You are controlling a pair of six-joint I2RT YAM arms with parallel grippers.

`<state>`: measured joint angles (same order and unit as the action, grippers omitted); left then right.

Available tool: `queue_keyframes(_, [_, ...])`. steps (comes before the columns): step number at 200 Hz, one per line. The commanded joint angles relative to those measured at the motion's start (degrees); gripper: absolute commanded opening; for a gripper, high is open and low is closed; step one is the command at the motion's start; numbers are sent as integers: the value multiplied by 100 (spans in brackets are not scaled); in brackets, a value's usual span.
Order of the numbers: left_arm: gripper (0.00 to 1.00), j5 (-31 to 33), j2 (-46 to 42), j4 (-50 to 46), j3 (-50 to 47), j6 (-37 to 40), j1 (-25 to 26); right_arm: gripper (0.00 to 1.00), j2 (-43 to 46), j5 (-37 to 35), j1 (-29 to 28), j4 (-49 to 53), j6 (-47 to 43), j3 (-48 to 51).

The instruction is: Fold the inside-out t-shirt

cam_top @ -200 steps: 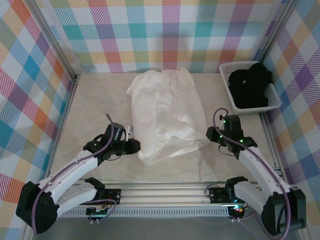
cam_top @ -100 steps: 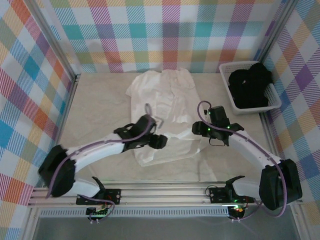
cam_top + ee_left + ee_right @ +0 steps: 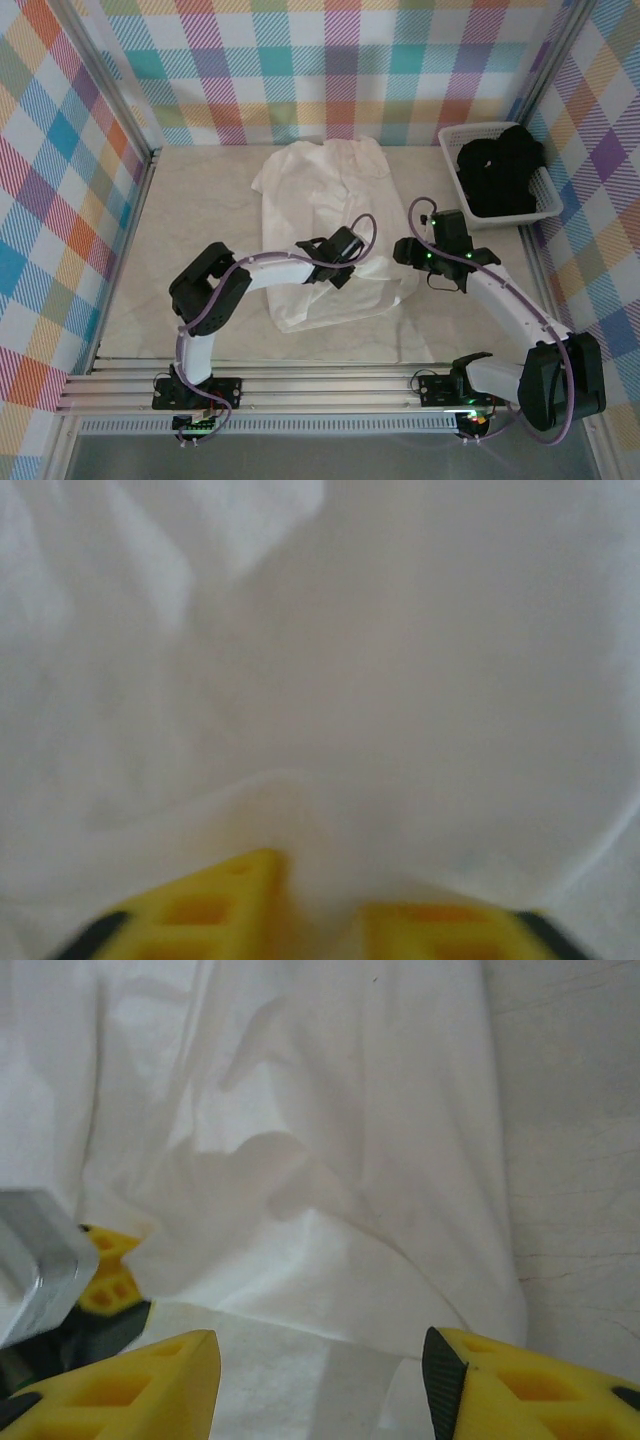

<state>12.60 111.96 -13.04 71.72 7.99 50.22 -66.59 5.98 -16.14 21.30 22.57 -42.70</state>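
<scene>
Left of the white plastic basket [image 3: 453, 180], which holds a black garment [image 3: 500, 172], the inside-out t-shirt [image 3: 325, 200] lies lengthwise on the table [image 3: 190, 200]; wrinkled, not yet folded.

Top view: the left gripper [image 3: 345, 268] reaches across onto the shirt's near half, on the side away from the basket; the right gripper [image 3: 403, 250] sits at the shirt's basket-side edge, between the left gripper and the basket; my read is both are going for the near end, to lift it together.

Left wrist view: yellow fingers nearly together, with a ridge of white cloth rising between them; reads as clamped on a pinch of the shirt; how many layers, can't tell.

Right wrist view: jaws well apart with nothing between them, hanging over the shirt's basket-side edge, bare table beyond toward the basket; the left gripper's yellow finger shows across the cloth, on the far side from the basket; the wide stance fits straddling the edge before closing; that grasp looks pending.
</scene>
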Motion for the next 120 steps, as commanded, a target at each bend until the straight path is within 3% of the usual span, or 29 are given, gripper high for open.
queue_keyframes(1, [2,-164,-161,71,164,27,-24,56,422,961,-69,-197,-438,308])
queue_keyframes(22, [0,-776,-584,-116,98,-250,-266,57,835,1625,-609,-984,-868,784])
queue_keyframes(49, [0,-2636,-1094,-585,207,-926,-949,56,607,781,-1997,-2815,-1613,1518])
queue_keyframes(66, [0,-3335,-1259,-916,339,-1112,-1190,55,37,257,-2398,-4574,-1939,1976])
queue_keyframes(94, [0,-3887,-1542,-1346,464,-1224,-1429,51,-1325,-83,-2628,-6127,-2458,1859])
queue_keyframes(120, [0,-3886,-1772,-1661,632,-1222,-1530,47,-2431,-554,-2752,-6880,-2765,1544])
